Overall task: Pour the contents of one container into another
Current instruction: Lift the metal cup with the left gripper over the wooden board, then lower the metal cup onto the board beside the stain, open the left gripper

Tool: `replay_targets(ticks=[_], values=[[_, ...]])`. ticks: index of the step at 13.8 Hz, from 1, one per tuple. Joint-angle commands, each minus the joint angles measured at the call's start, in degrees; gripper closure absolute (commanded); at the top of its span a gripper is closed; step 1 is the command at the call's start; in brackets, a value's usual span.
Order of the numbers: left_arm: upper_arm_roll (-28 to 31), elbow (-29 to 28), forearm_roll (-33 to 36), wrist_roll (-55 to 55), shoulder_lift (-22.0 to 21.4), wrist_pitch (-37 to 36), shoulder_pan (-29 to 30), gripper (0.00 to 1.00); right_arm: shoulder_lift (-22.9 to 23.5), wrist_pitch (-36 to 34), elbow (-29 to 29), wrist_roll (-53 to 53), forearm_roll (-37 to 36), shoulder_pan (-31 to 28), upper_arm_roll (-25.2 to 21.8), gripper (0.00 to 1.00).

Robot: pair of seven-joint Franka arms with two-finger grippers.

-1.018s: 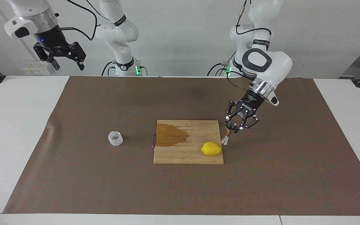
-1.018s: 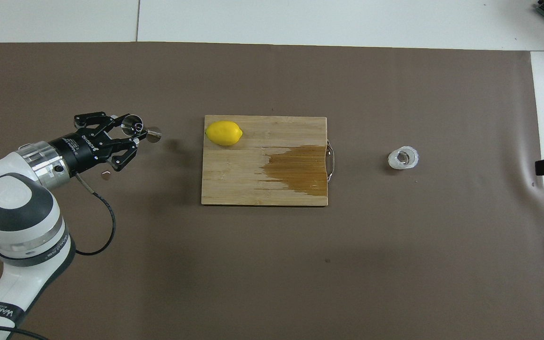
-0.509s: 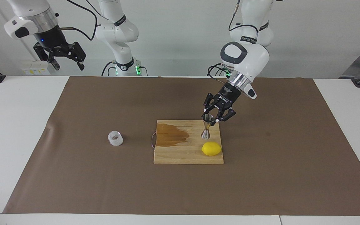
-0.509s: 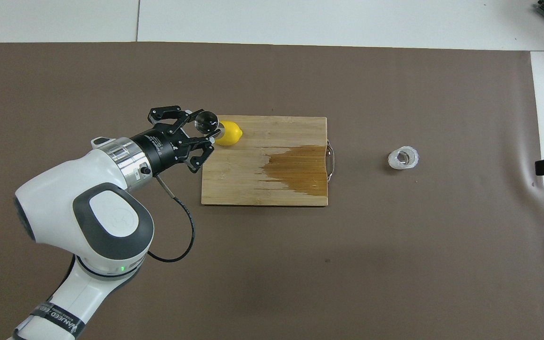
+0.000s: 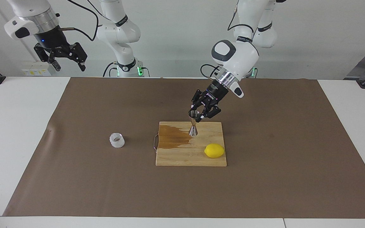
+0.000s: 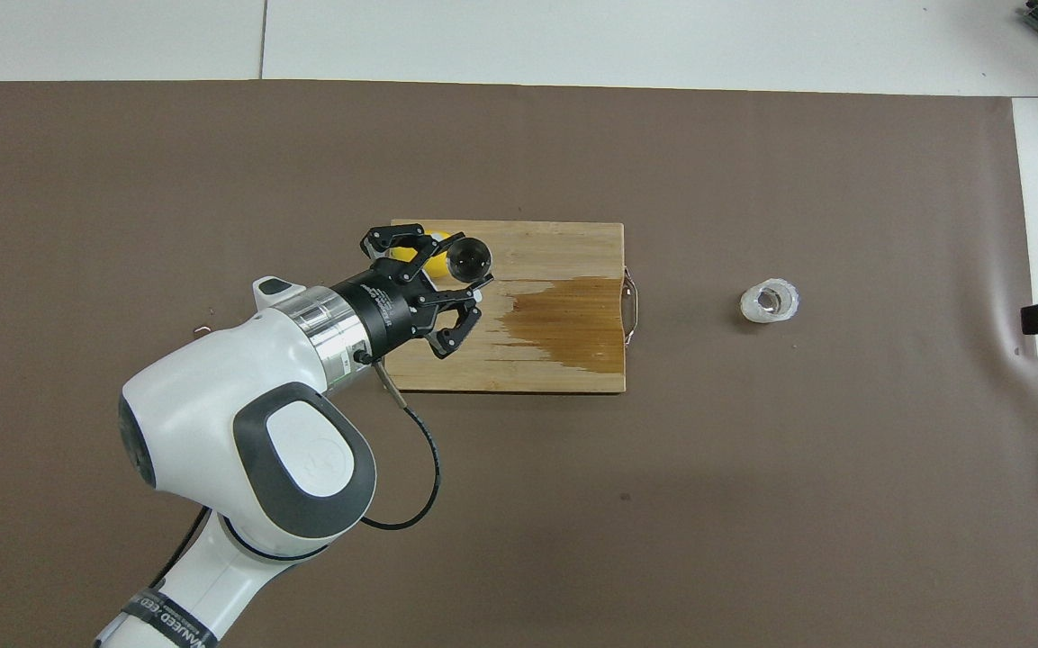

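Since a second ago, our left gripper has carried the steel jigger from just off the cutting board's edge at the left arm's end to a spot over the board. Its fingers are pinched tight on the jigger's top cup. We hold it upright, mouth up, so it can take a pour. It hangs well above the board, by the edge of the dark wet patch. Its foot does not touch the wood.

A yellow lemon lies on the board, farther from the robots than the jigger. From above our gripper hides most of it.

The clear bumpy tumbler stands on the brown mat, off the board's handle end, toward the right arm's end of the table. Nothing holds it. We think we are bringing the jigger closer to it so the pour is short.

Our right gripper waits high up past the mat's corner, wide open and empty.
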Motion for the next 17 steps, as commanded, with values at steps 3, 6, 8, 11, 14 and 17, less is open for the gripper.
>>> replay_targets(ticks=[3,6,8,11,14,17], values=[[-1.0,4.5,1.7,-8.6,7.2,8.3,-2.1,1.00,-1.5,1.0,-1.9,0.7,0.6,-0.2,0.2,0.00],[-2.6,4.8,1.4,-9.6,10.1,10.9,-2.1,1.00,-1.5,1.0,-1.8,0.7,0.5,-0.2,0.2,0.00],[-3.7,5.4,1.1,-9.8,12.3,11.6,-2.1,1.00,-1.5,1.0,-1.8,0.7,0.6,-0.2,0.2,0.00],[-7.5,7.4,0.4,-9.8,15.6,15.9,-1.8,1.00,-1.5,1.0,-1.8,0.7,0.6,-0.2,0.2,0.00],[-7.9,7.5,0.1,-9.8,16.0,16.2,-1.9,1.00,-1.5,1.0,-1.8,0.7,0.6,-0.2,0.2,0.00],[-7.9,7.4,-0.4,-9.9,16.0,16.3,-1.9,1.00,-1.5,1.0,-1.9,0.7,0.6,-0.2,0.2,0.00]])
